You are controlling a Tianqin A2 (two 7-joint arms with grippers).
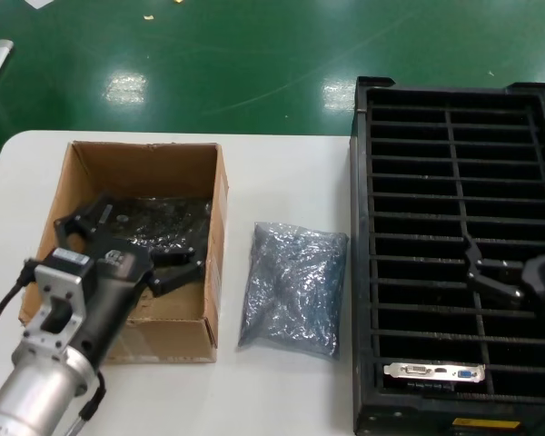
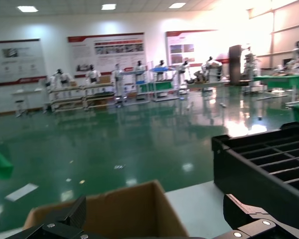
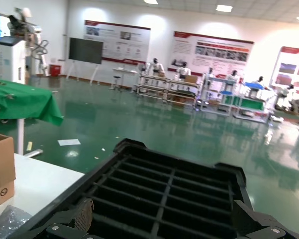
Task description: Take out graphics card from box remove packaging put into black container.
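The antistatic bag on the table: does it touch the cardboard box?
Apart. The head view shows a bare strip of white table between the antistatic bag and the cardboard box along its whole side.

White desk [image 1: 291,173] on a glossy green floor [image 2: 139,144], ceiling panel lights [image 2: 108,7] reflecting off it. White back wall with red-bordered posters [image 3: 117,41]. Rows of metal workbenches [image 2: 84,94] along the wall, green-draped table [image 3: 25,102], dark screen on a stand [image 3: 85,51]. Paper scraps [image 3: 69,142] on the floor.

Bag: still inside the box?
No. In the head view the bag lies on the white table, between the box and the black crate.
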